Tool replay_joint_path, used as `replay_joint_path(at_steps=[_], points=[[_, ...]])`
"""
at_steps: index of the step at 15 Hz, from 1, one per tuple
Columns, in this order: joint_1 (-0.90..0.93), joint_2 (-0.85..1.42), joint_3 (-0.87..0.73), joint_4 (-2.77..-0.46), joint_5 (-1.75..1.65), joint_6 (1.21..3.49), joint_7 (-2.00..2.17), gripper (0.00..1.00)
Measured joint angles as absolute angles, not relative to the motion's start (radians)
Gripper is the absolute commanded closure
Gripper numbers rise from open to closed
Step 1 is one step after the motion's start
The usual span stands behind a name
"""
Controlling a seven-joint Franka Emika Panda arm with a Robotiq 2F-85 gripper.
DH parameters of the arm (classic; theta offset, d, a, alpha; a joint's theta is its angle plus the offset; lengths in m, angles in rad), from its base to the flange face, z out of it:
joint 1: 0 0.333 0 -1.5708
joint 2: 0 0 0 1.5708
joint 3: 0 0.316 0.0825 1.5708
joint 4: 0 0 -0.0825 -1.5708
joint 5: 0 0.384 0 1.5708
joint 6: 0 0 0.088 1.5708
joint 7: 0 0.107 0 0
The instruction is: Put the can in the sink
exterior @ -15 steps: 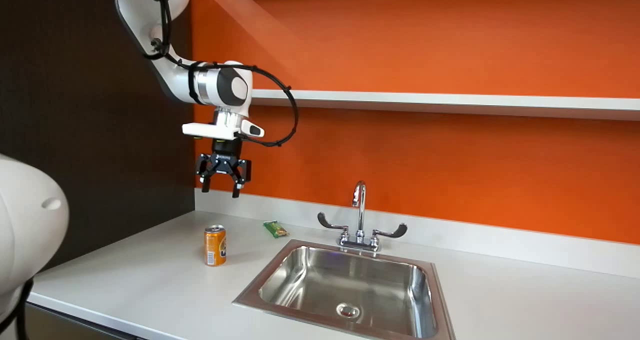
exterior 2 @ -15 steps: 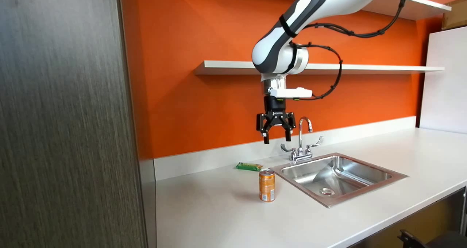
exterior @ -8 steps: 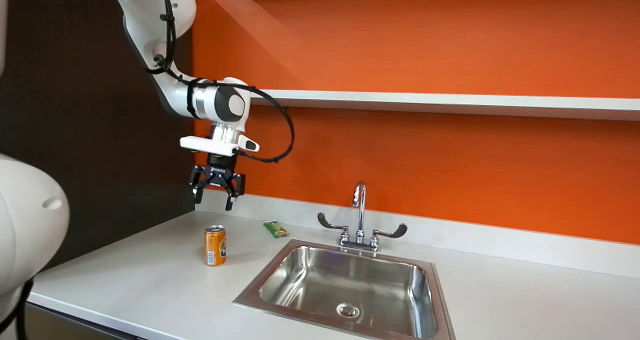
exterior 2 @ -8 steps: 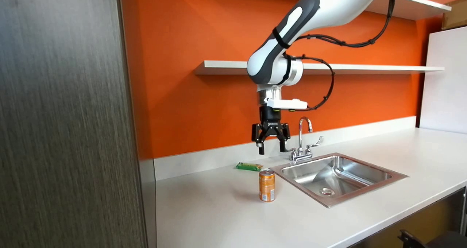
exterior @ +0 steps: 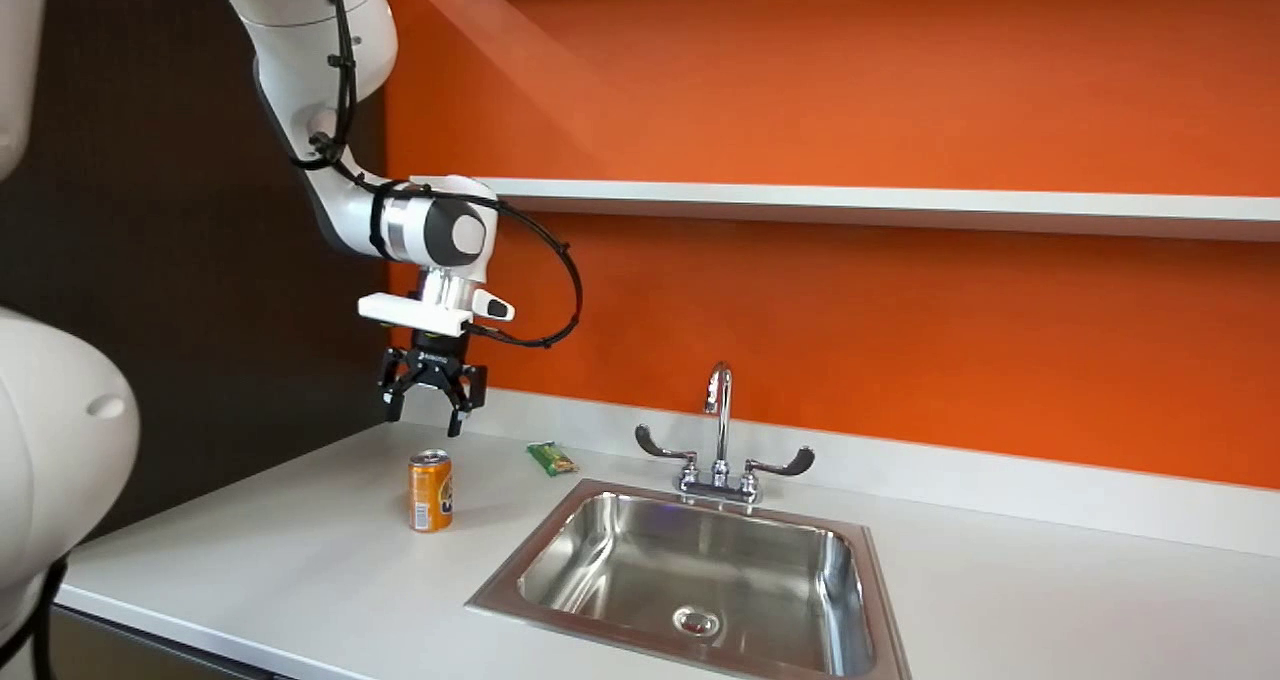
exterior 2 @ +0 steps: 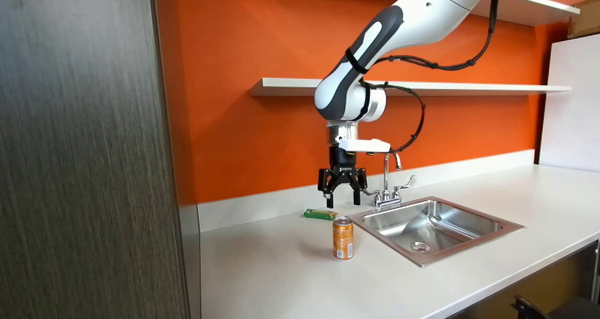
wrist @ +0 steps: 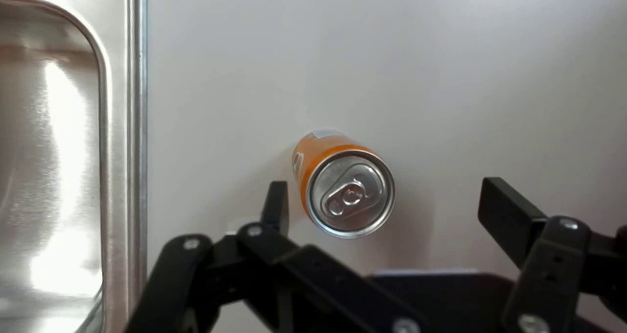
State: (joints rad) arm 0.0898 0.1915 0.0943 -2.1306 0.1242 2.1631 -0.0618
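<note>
Lowering my wide-spread gripper (exterior: 425, 423), I have it nearer the white counter (exterior: 300, 560) than a second ago. The can (exterior: 430, 494) stands upright between the sink (wrist: 117, 137) and the counter's edge along the dark panel (exterior: 200, 310); an orange wall (exterior: 900, 340) rises behind.

— What's your count?
— One counter (exterior: 300, 570), one can (exterior: 430, 492), one packet (exterior: 552, 458), one sink (exterior: 725, 560).
— And the sink's parts?
— One drain (exterior: 696, 621), one faucet (exterior: 723, 430), two handles (exterior: 795, 461).
— Shelves (exterior 2: 468, 89)?
— Two, and one box (exterior 2: 585, 18).
— Anything else?
— One arm (exterior 2: 370, 42), one gripper (exterior 2: 343, 200), two fingers (wrist: 509, 215).
</note>
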Motion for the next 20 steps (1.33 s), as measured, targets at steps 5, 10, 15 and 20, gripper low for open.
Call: replay_joint_path(at_steps=[5,10,15,20], points=[[0.09,0.221,0.092,-2.146,0.12,2.244,-0.054,0.0],[0.09,0.249,0.087,-2.151,0.081,2.284,-0.025,0.0],[0.091,0.261,0.084,-2.159,0.044,2.29,0.002,0.0],[0.104,0.262,0.085,-2.173,0.038,2.29,0.003,0.0]])
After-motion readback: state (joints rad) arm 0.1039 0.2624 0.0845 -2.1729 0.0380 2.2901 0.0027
